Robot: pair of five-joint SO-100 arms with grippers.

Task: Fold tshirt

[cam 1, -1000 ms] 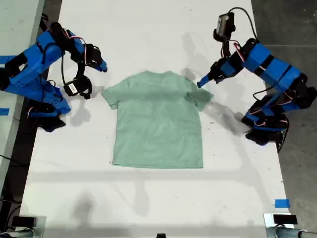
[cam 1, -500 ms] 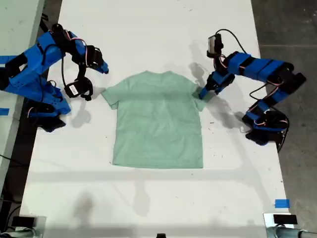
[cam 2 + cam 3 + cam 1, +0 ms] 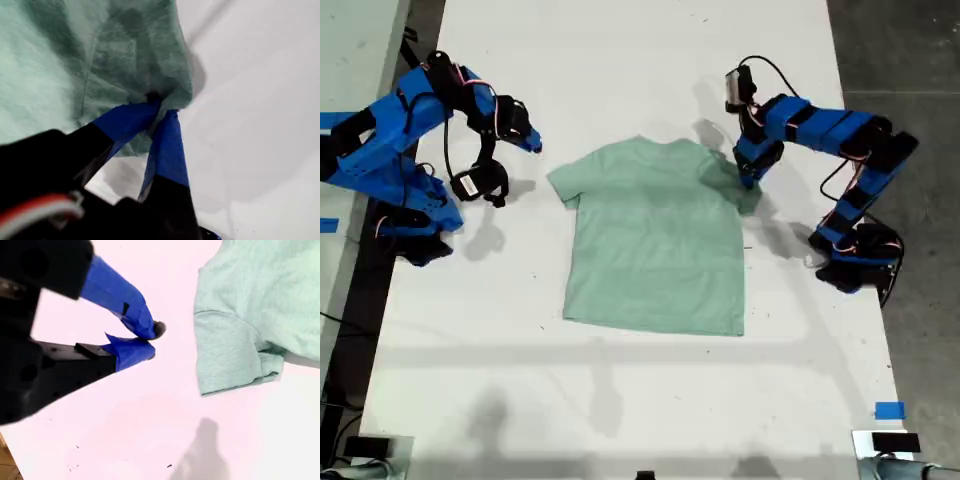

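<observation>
Near edge of white surface [image 3: 620, 400] bare, blue tape bit at exterior view's right. Mint tshirt [image 3: 655, 240] flat on the surface mid-frame, slightly skewed, hem toward camera, collar away. Still unfolded; fold step barely begun.

First gripper [image 3: 159, 106] pinched closed on sleeve cloth at exterior view's right [image 3: 748, 180], fabric bunched at the blue fingertips [image 3: 170, 130]. Thin bite, near the sleeve edge. Risk: cloth slipping out mid-lift if pulled fast. Other risk: whole shirt dragging sideways instead of folding, since nothing pins the far side.

Second gripper [image 3: 145, 342] hovering over bare surface just beside the other sleeve [image 3: 225, 357], tips nearly together, holding nothing. Not touching cloth. Risk: uneven fold if only one side lifts; may also snag or wrinkle the sleeve if dropped carelessly.
</observation>
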